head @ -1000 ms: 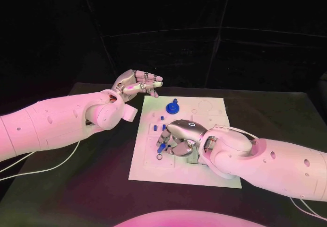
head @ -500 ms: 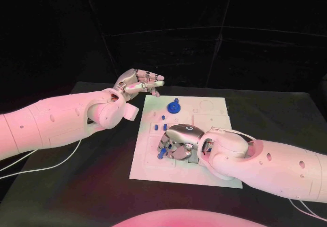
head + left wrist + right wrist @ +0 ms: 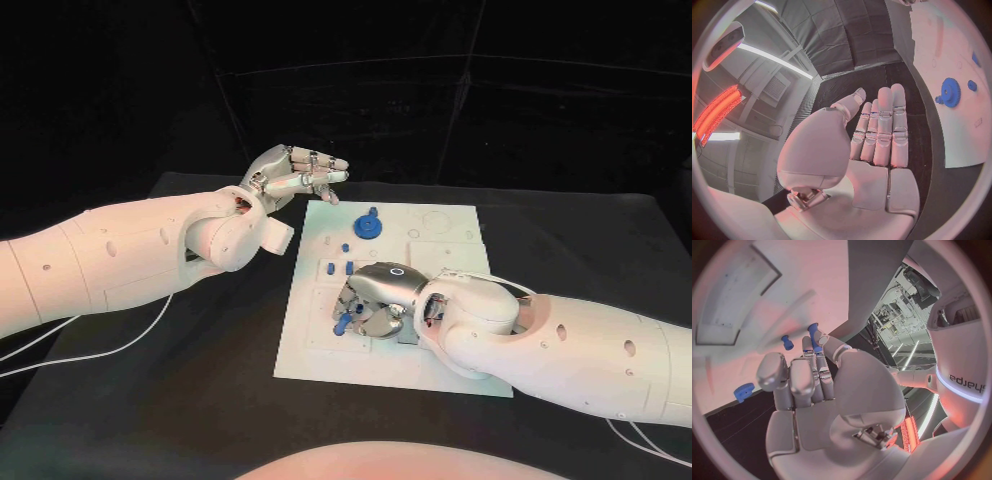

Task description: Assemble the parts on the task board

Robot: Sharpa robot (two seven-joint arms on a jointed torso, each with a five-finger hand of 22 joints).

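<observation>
Right hand [image 3: 378, 298] lowered on task board [image 3: 310, 345], fingers [image 3: 814, 351] pinching blue peg [image 3: 340, 325]; seating next. Left hand [image 3: 293, 175] raised, fingers pressed together, empty.

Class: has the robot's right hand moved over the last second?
Yes. The right hand has slid along the task board, away from the blue gear, toward the near edge.

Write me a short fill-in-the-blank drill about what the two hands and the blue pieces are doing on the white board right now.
1. The right hand is lowered over the white rectangular task board, and its fingers pinch a small ____ peg.
2. The left hand is raised beside the board, and holds ____.
3. The blue toothed gear sits near the board's ____ edge.

Missing words: blue; nothing; far
</observation>
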